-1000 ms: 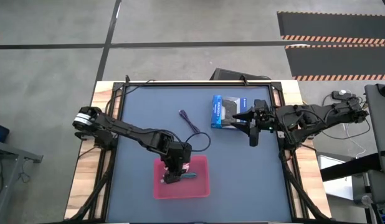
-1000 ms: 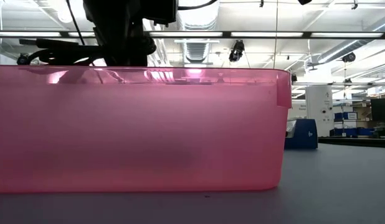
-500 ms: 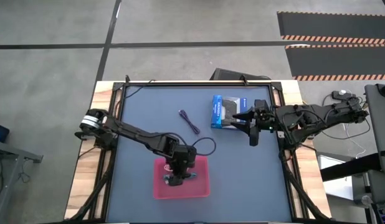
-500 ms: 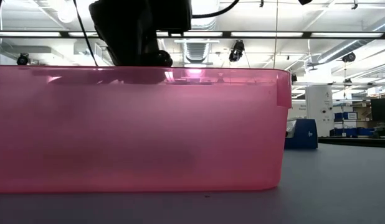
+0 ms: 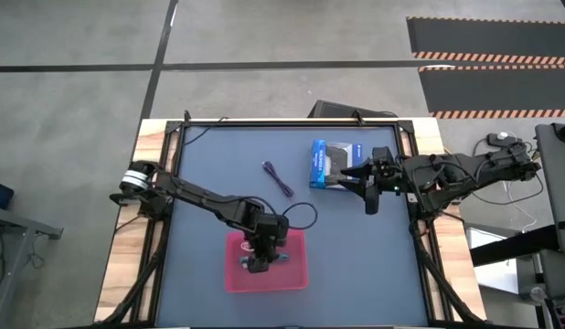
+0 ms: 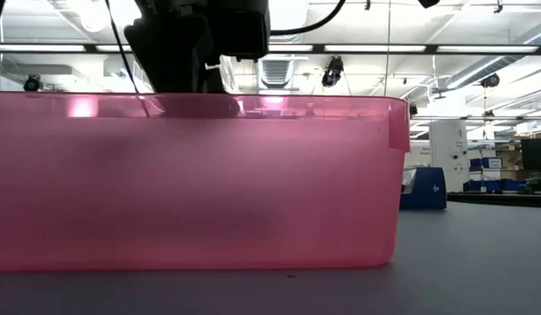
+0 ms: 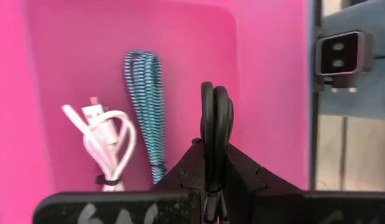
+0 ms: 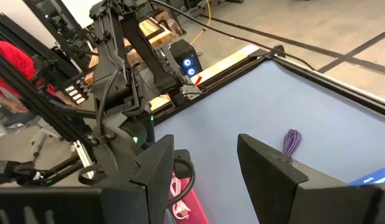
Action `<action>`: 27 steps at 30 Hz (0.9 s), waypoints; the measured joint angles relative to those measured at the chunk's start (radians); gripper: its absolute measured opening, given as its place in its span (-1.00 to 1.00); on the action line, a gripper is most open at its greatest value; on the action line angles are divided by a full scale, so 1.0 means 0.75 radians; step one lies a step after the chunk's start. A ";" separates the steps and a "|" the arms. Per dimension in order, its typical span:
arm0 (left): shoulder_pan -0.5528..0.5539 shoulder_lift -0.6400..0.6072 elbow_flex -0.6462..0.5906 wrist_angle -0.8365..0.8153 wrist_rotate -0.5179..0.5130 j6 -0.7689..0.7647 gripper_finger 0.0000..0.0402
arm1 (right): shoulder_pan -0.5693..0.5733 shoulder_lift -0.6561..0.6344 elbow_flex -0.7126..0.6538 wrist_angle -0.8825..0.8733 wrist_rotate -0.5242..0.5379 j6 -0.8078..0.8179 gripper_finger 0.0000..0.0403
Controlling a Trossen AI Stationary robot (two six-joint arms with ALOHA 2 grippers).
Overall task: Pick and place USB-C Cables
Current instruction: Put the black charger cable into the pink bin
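My left gripper (image 5: 256, 263) hangs over the pink tray (image 5: 296, 279) and is shut on the black USB-C cable (image 7: 215, 118). Inside the tray (image 7: 267, 74), the white cable (image 7: 105, 140) and the teal cable (image 7: 146, 106) lie on its floor. The purple cable (image 5: 278, 178) lies flat on the table, farther back, and also shows in the right wrist view (image 8: 292, 142). My right gripper (image 5: 360, 189) hovers open by the blue-and-black box (image 5: 328, 164). In the low view the tray's wall (image 6: 200, 175) hides its contents. My left gripper pinches the black cable between its two fingers, which come from above and point down into the tray. A narrow doubled loop of the cable (image 7: 215, 102) sticks out past the fingertips (image 7: 239, 165). Whether the loop touches the tray floor cannot be told.
The blue-and-black box lies near the table's far right, beside my right gripper. Bare grey mat (image 5: 356, 265) spreads to the right of the tray and along the left side. A person in red (image 8: 12, 81) is in the room beyond the table.
My left gripper has shifted a little toward the table's right above the tray, still shut on the black cable. In the low view its dark bulk has grown larger and sits closer over the tray's rim.
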 joint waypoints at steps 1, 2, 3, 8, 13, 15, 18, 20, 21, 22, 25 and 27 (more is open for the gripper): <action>0.000 0.000 0.000 -0.001 -0.016 0.000 -0.94 | 0.000 0.000 0.000 0.000 -0.001 0.007 -0.16; 0.000 0.000 -0.001 -0.001 -0.023 0.001 -0.94 | 0.000 0.000 0.000 -0.001 -0.001 0.012 -0.16; 0.000 0.000 -0.001 0.000 -0.036 0.004 -0.94 | 0.000 0.000 0.000 -0.002 -0.001 0.013 -0.16; 0.000 0.009 -0.002 -0.017 -0.069 0.003 -0.94 | 0.000 0.000 -0.001 -0.005 -0.001 0.031 -0.16; 0.000 0.007 -0.003 -0.050 -0.070 -0.001 -0.94 | 0.000 0.000 -0.001 -0.006 -0.001 0.037 -0.16; 0.000 0.006 -0.002 -0.042 -0.070 -0.001 -0.94 | 0.000 0.000 -0.001 -0.007 -0.001 0.037 -0.16; 0.000 0.005 -0.003 -0.043 -0.070 0.002 -0.94 | 0.000 0.000 -0.001 -0.007 -0.001 0.037 -0.16; 0.000 0.006 -0.002 -0.045 -0.071 0.002 -0.94 | 0.000 0.000 -0.001 -0.009 -0.001 0.037 -0.16; 0.000 0.006 -0.002 -0.044 -0.070 0.003 -0.94 | 0.000 0.000 -0.001 -0.010 -0.001 0.037 -0.16; 0.000 0.006 -0.002 -0.044 -0.070 0.003 -0.94 | 0.000 0.000 -0.001 -0.010 -0.001 0.037 -0.16; 0.000 0.006 -0.002 -0.044 -0.070 0.002 -0.94 | 0.000 0.000 -0.001 -0.010 -0.001 0.045 -0.16; 0.000 0.002 -0.002 -0.044 -0.069 0.000 -0.94 | 0.000 0.000 -0.001 -0.010 -0.001 0.071 -0.16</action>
